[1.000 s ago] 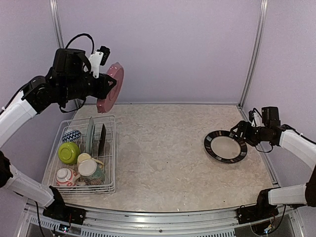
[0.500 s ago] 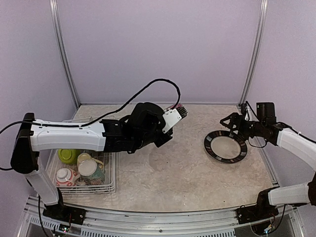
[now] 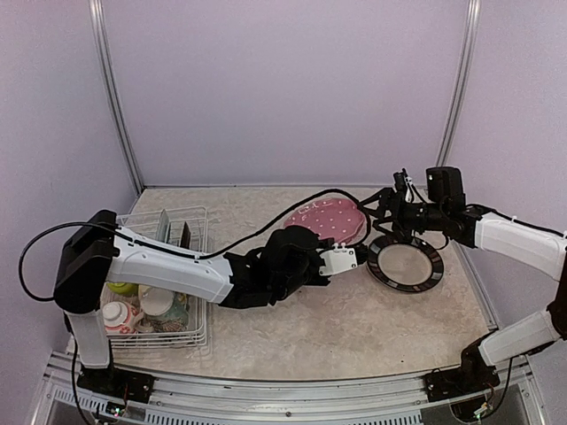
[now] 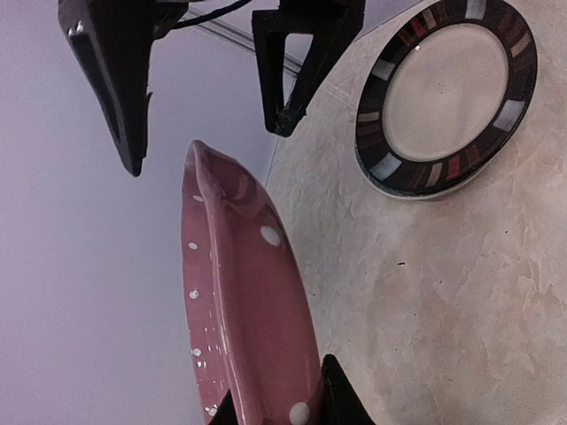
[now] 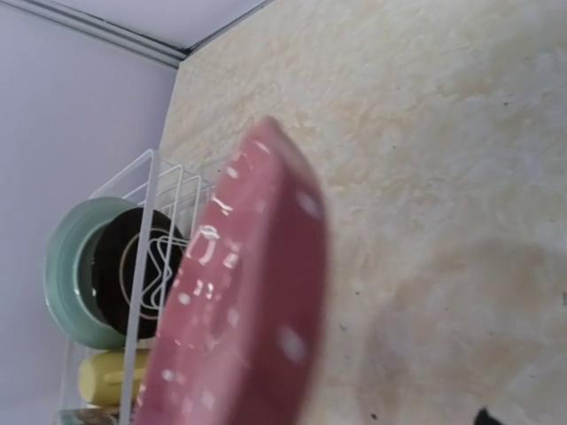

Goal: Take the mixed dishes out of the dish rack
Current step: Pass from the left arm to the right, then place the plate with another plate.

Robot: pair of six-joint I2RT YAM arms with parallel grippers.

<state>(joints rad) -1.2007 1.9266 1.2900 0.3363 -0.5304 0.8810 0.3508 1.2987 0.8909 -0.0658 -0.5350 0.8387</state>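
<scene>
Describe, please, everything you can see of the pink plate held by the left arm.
The pink plate looks like glazed ceramic, rose-coloured with small white dots and a raised rim. The left hand pinches its near rim, holding it tilted clear of the table. Its far rim points at the open right hand, which does not touch it yet. The black-rimmed plate lies flat just beside it.

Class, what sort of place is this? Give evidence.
Probably a robot test booth, not a kitchen: plain lilac panels in metal framing enclose one tabletop, with a left arm and right arm bolted to its near rail.
</scene>
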